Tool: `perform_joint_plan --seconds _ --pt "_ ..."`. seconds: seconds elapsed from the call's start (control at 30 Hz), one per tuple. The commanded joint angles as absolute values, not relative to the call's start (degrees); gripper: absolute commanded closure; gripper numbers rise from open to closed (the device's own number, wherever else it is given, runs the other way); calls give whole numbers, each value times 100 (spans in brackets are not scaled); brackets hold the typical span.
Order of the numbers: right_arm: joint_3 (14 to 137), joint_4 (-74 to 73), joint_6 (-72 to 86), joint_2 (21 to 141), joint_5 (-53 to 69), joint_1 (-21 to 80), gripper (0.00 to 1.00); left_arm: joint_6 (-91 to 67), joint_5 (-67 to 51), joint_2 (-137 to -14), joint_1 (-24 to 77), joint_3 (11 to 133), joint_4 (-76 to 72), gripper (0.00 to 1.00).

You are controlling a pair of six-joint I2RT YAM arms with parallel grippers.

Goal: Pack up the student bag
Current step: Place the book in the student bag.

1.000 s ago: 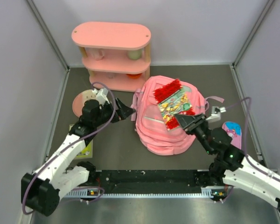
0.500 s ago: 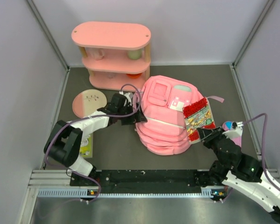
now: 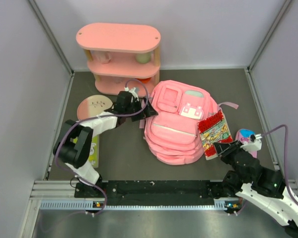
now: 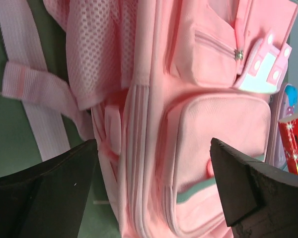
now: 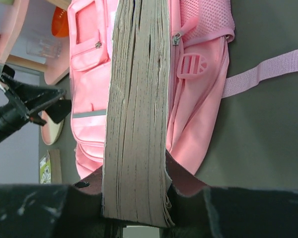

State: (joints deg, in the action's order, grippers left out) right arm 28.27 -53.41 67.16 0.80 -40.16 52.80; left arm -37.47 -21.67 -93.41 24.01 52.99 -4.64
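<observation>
**Top external first: student bag (image 3: 176, 131) on worktop (image 3: 119, 153), book (image 3: 213, 130) gripped**

Top external showed the student bag lying flat before the pink shelf (image 3: 119, 59). The left end effector (image 3: 150, 110) stood spread wide at the bag's left edge. The right end effector (image 3: 217, 148) clamped the book at the bag's right side.

Left wrist framed the bag's pockets between wide-apart fingers (image 4: 54, 193).

Right wrist looked along the book's page edge, pinched at its near end.

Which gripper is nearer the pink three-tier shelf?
Left. The left gripper hangs open just in front of the pink three-tier shelf; the right gripper, holding a colourful paperback book, is beyond the pink fabric backpack.
</observation>
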Motion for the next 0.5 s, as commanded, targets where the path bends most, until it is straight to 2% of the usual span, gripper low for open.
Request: perform_joint_plan --seconds 0.0,0.07,0.17,0.27,0.3,0.37,0.47 --pt "3243 -5168 6759 -334 -4061 5265 100 -4042 -2320 -9948 2338 5642 -1131 1" --pt "3269 -5194 6759 -343 -4026 5265 100 -4157 -2312 -10203 2320 5712 -1134 3" --pt "3287 -5238 6750 -360 -4025 5256 100 -4350 -2268 -10388 2268 5678 -1221 14" --pt "3305 -5282 6724 -378 -4034 5256 100 -4508 -2241 -10362 2224 5450 -1485 52" --pt "3305 -5282 6724 -387 -4034 5265 100 -4544 -2267 -10336 2215 5397 -1598 74" --pt "3296 -5309 6741 -395 -4052 5256 100 -4649 -2215 -10205 2197 5187 -1661 100" --pt "3287 -5309 6732 -404 -4061 5265 100 -4982 -1831 -9775 2180 4548 -2003 100"
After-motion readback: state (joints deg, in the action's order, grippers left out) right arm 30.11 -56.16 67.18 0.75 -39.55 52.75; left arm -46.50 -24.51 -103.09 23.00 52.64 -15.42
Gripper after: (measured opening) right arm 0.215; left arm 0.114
